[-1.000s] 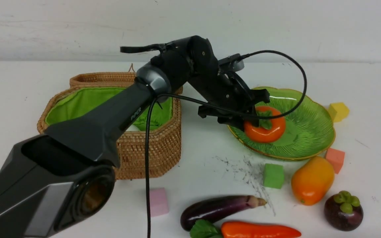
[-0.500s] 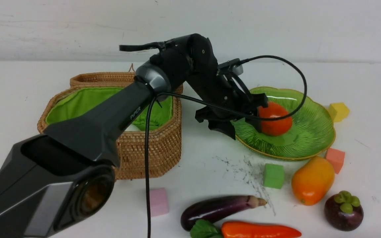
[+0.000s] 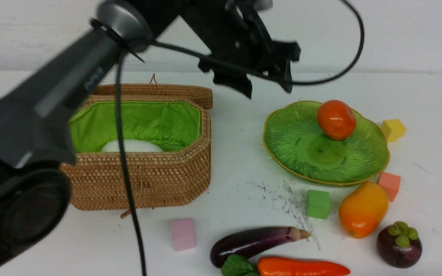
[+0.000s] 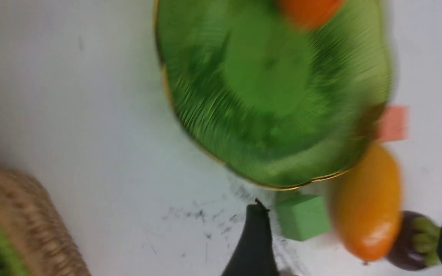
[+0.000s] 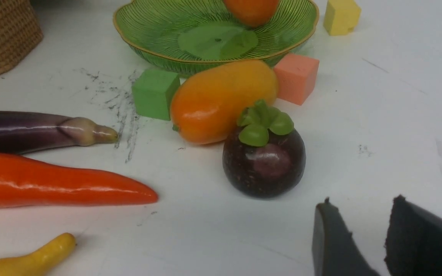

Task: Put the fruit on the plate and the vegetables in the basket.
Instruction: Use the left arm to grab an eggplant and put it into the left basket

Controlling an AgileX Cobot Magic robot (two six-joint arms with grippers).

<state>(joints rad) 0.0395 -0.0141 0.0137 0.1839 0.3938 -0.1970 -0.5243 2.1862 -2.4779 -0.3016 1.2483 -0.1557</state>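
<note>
Persimmon (image 3: pixel 336 119) on plate (image 3: pixel 290 147) far slope, may roll; left gripper (image 3: pixel 268 91) released, right gripper (image 5: pixel 361 205) part-open, empty: lift away gently.

Your plate (image 3: pixel 294 126) is ribbed green glass with a thin gold rim, and your persimmon (image 3: pixel 336 119) is orange-red. The basket (image 3: pixel 148 180) is tan weave, lined bright green. You have an orange-yellow mango (image 3: pixel 363 209), a dark purple mangosteen (image 3: pixel 398 245) capped green, a glossy purple eggplant (image 3: pixel 251 243), and a white bench (image 3: pixel 236 165) streaked with black scuffs.

Woven wicker basket (image 3: pixel 148 184), cloth lining (image 3: pixel 140 119); ribbed glassy plate (image 3: pixel 290 134); glossy eggplant (image 3: pixel 251 241); matt green cube (image 3: pixel 317 204)
</note>
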